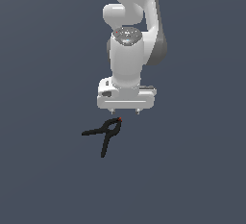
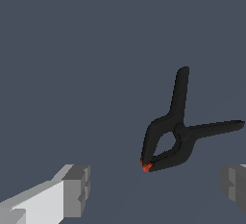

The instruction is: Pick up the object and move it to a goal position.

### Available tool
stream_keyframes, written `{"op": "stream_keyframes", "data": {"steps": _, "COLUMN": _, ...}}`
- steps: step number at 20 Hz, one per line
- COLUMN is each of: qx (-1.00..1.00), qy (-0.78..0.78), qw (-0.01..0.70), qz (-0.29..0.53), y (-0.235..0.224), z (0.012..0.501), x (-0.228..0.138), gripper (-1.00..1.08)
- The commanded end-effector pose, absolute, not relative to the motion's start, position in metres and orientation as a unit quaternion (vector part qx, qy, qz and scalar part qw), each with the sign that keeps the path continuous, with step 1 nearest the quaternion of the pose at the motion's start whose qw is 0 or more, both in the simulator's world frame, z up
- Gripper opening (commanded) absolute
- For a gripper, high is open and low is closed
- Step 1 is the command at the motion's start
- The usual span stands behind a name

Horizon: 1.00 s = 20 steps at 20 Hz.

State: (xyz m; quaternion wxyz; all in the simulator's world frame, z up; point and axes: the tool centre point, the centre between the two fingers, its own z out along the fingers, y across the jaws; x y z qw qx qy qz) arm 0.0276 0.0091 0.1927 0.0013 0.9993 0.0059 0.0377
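Note:
The object, a small black spring clamp (image 1: 107, 134) with two thin splayed handles and red-orange jaw tips, lies flat on the dark grey surface. In the exterior view it sits just below and toward the exterior view's left of my gripper (image 1: 125, 111). My gripper hangs above it, open and empty, its fingers barely showing under the white hand. In the wrist view the clamp (image 2: 178, 134) lies ahead of my gripper (image 2: 156, 189), apart from both grey fingertips (image 2: 77, 189), with its red tips nearest the gap.
A plain dark grey surface (image 1: 48, 170) fills both views. My white arm (image 1: 129, 26) rises above the hand.

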Motion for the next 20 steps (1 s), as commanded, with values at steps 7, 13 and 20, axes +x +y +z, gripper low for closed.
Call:
{"op": "stream_keyframes", "data": {"steps": 7, "qx": 0.999, "qy": 0.012, "qw": -0.007, "qz": 0.045, "y": 0.023, "z": 0.203, "x": 0.031, "gripper": 0.28}}
{"op": "stream_keyframes", "data": {"steps": 13, "qx": 0.999, "qy": 0.006, "qw": -0.009, "qz": 0.043, "y": 0.021, "z": 0.201, "x": 0.032, "gripper": 0.28}}
{"op": "stream_keyframes", "data": {"steps": 20, "qx": 0.999, "qy": -0.043, "qw": -0.022, "qz": 0.022, "y": 0.006, "z": 0.191, "x": 0.040, "gripper": 0.28}}
